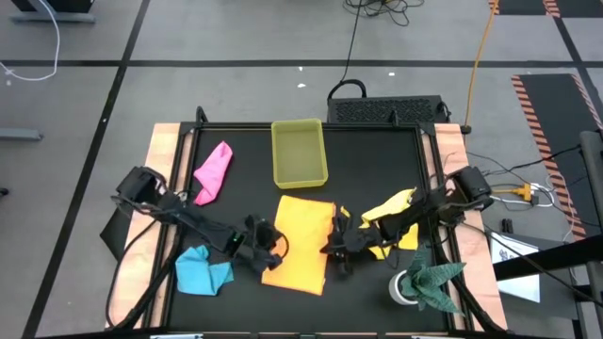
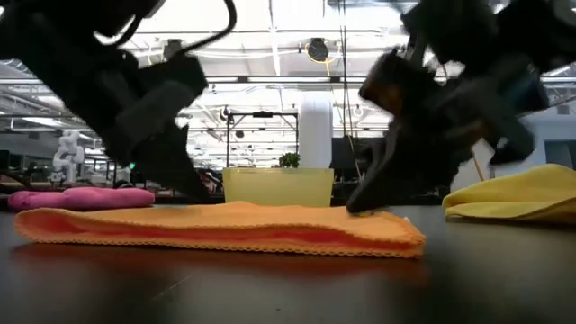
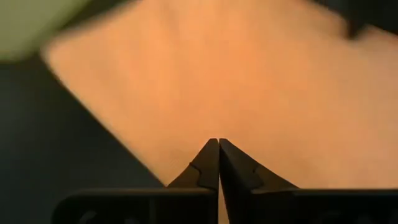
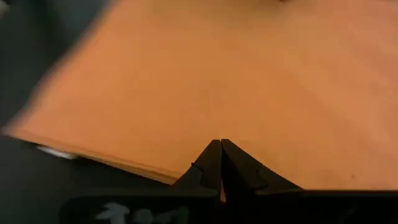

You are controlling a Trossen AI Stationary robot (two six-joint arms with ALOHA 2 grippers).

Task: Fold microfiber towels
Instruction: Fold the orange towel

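The orange towel [image 1: 303,243] lies folded and flat on the black table top, in several layers [image 2: 225,229]. My left gripper [image 1: 276,249] is shut at its left edge, with its tips over the cloth [image 3: 217,143]. My right gripper [image 1: 333,247] is shut at its right edge [image 4: 219,143]. The pink towel [image 1: 213,172] lies bunched at the far left. The light blue towel [image 1: 203,271] lies crumpled at the near left. The yellow towel [image 1: 391,218] lies crumpled at the right, under my right arm. My left gripper's shut fingers [image 3: 208,163] point slanting down from the table's left over the orange towel's top near its left edge [image 3: 205,118]; I cannot tell whether they touch it. My right gripper's shut fingertips [image 2: 360,205] rest on the towel's top layer near its right edge [image 4: 214,118], slanting down from the table's right. The towel lies flat on the table.
A translucent yellow tray [image 1: 299,153] stands at the far middle, behind the orange towel. A dark green plant stands in a white pot at the near right corner. Bare black table top shows in front of the orange towel [image 2: 288,288].
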